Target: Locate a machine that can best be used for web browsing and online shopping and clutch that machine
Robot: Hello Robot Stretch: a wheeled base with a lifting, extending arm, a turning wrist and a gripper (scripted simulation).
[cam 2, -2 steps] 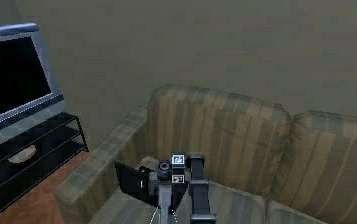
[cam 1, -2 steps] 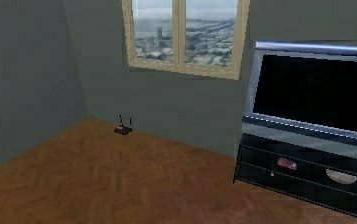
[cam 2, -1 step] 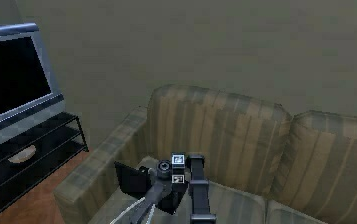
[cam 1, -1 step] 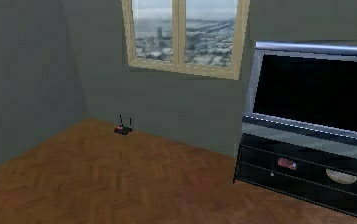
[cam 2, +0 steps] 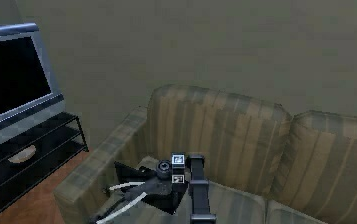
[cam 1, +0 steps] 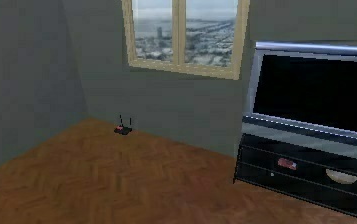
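My gripper hangs in the arm side view's lower middle, its thin fingers reaching left over the striped sofa's armrest. I cannot tell whether it holds anything. The dark arm bar rises from the bottom edge, with two white marked squares at its end. A large flat television with a black screen stands on a dark low stand at the forward view's right. The same television is at the arm side view's left.
A small dark box with two antennas sits on the wood floor in the far corner, below a window. The stand's shelves hold a few small items. Grey-green walls close the room.
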